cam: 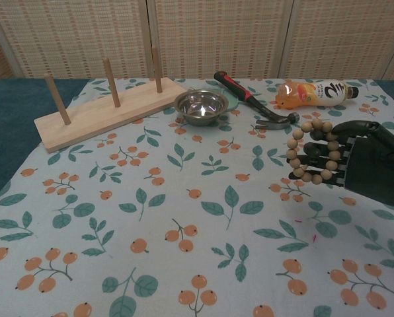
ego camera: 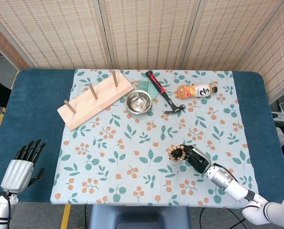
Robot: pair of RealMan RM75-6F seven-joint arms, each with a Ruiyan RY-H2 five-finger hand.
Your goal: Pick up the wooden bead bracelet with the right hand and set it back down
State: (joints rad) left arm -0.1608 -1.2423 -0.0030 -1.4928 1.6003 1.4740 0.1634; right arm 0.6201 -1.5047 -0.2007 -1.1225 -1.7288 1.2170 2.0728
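Observation:
The wooden bead bracelet (cam: 297, 153) is a loop of pale round beads hanging around the dark fingers of my right hand (cam: 359, 162), just above the flowered cloth at the right. From the head view the same bracelet (ego camera: 171, 152) shows at the tip of the right hand (ego camera: 193, 158), near the table's front edge. The right hand holds the bracelet, its fingers threaded through the loop. My left hand (ego camera: 22, 165) hangs off the front left corner, fingers spread and holding nothing.
A wooden peg rack (ego camera: 95, 99) lies at the back left, a steel bowl (ego camera: 138, 101) beside it. Behind and to the right of the bowl are a comb (ego camera: 147, 88), a hammer (ego camera: 165, 95) and a juice bottle (ego camera: 196, 90). The flowered cloth (ego camera: 132, 157) covers the table's middle.

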